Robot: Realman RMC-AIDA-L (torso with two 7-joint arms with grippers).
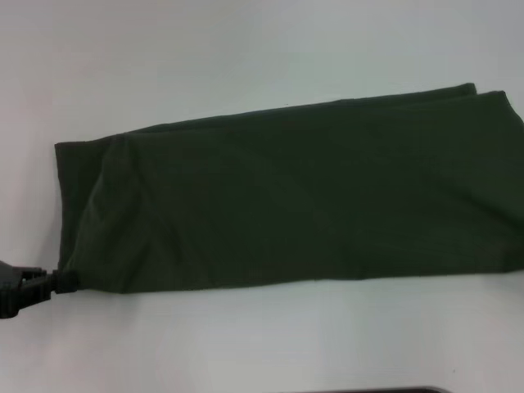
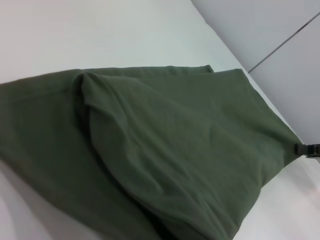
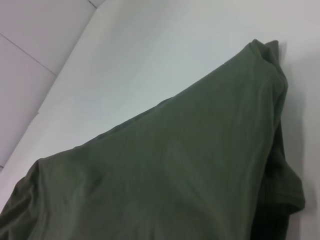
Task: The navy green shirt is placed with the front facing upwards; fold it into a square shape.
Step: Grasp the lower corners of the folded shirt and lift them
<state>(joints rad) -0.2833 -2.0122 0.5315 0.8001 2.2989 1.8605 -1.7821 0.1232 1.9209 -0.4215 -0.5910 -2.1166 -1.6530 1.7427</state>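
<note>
The navy green shirt (image 1: 295,205) lies on the white surface (image 1: 246,49) as a long band, plain side up (no print shows), already folded lengthwise. The left hand (image 1: 51,282) sits at the band's near left corner, pinching the cloth there. In the left wrist view a second hand (image 2: 306,149) grips the far corner, seemingly the right one. I judge the crosswise fold comes next: bring one end over the other, edges matched.

A bare test room or lab, it seems: a plain white bench (image 1: 246,49) and a grey tiled floor (image 2: 280,30) (with straight seams), with no household furnishings.
</note>
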